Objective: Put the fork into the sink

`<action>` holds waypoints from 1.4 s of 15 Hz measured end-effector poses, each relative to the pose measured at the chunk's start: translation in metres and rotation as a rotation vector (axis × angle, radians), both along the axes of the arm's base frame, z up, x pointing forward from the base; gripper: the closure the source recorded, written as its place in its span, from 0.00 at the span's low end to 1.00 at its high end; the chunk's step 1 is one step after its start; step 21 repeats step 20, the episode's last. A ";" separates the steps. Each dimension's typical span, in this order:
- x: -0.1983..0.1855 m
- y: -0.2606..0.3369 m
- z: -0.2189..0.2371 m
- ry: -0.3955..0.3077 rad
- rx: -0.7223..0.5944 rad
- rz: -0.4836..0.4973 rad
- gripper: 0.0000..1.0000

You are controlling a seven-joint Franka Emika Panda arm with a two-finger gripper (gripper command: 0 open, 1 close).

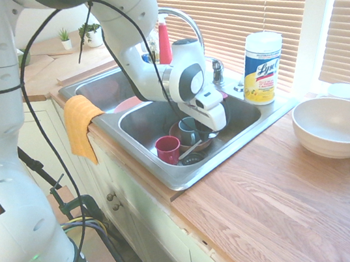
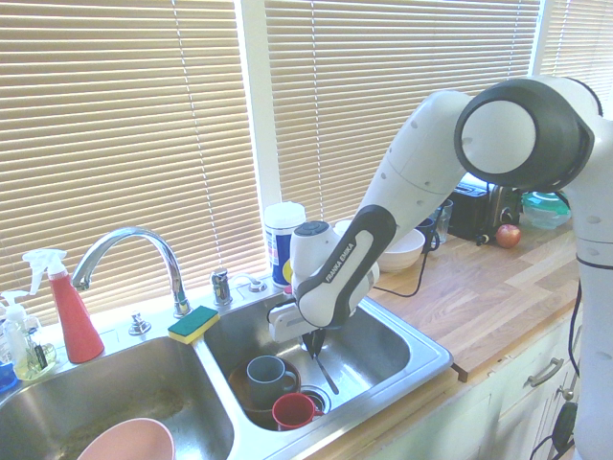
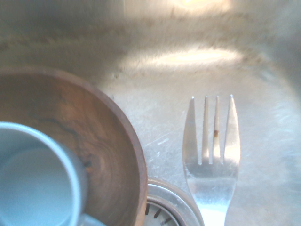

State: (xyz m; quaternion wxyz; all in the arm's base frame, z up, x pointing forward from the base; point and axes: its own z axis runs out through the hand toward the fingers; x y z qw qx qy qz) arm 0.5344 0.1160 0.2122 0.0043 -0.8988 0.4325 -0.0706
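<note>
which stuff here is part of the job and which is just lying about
Job: fork, sink, hand.

Lying about: red cup, grey mug in a brown bowl, white bowl, wipes tub, yellow cloth, sponge, spray bottle, pink bowl.

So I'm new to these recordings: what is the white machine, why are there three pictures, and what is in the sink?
The white machine is a robot arm. Its gripper reaches down into the sink, into the basin further from the orange cloth. Two pictures come from room cameras on opposite sides of the arm; the third comes from a camera on its wrist, looking straight down.

In the basin sit a brown wooden bowl with a grey-blue mug in it and a red cup beside it. The gripper seems to hold the fork by its handle, tines just above the basin floor near the drain.

On the counter stand a wipes canister and a large white bowl.
</note>
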 end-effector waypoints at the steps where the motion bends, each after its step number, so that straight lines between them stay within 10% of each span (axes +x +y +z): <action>1: 0.003 -0.002 -0.010 0.008 -0.004 0.002 1.00; 3: 0.006 -0.005 -0.029 0.018 -0.002 0.007 1.00; 4: 0.007 -0.005 -0.036 0.026 -0.001 0.010 0.00; 21: 0.025 0.005 -0.001 0.018 0.004 0.036 0.00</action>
